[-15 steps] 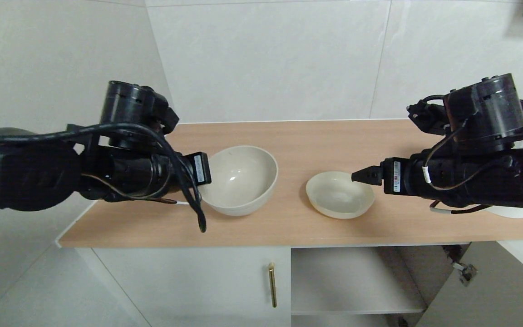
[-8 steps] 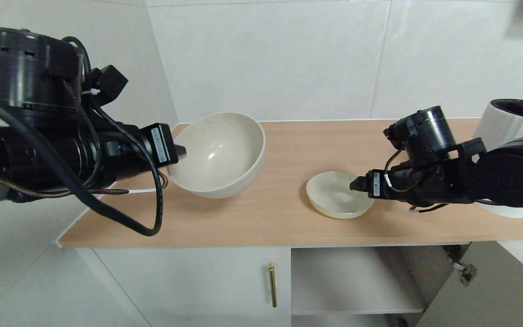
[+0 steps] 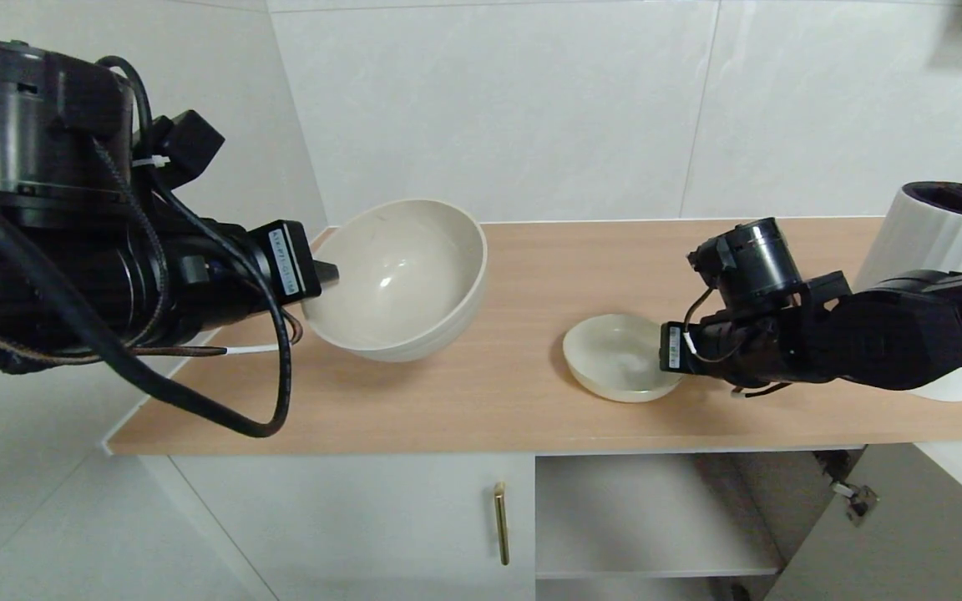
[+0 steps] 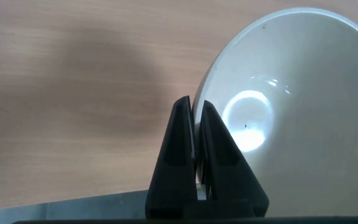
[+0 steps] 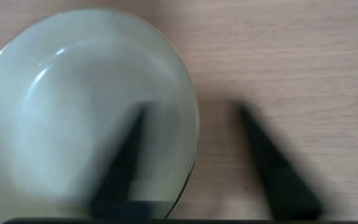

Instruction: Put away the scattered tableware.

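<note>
Currently left gripper (image 4: 194,102) pinches the large bowl (image 3: 402,280) by its rim, tilted clear of the desk (image 3: 531,267) for stowing; right gripper (image 5: 191,109), partly open, straddles the desk-resting small dish (image 3: 615,355) at its rim, presumably to grasp.

From the head we look forward and down over the counter (image 3: 531,259); our left wrist camera sits close behind the left end effector (image 4: 194,104), facing the big bowl (image 4: 297,118); our right wrist camera looks closely down on the small bowl (image 5: 79,106); the head view shares both bowls.
</note>
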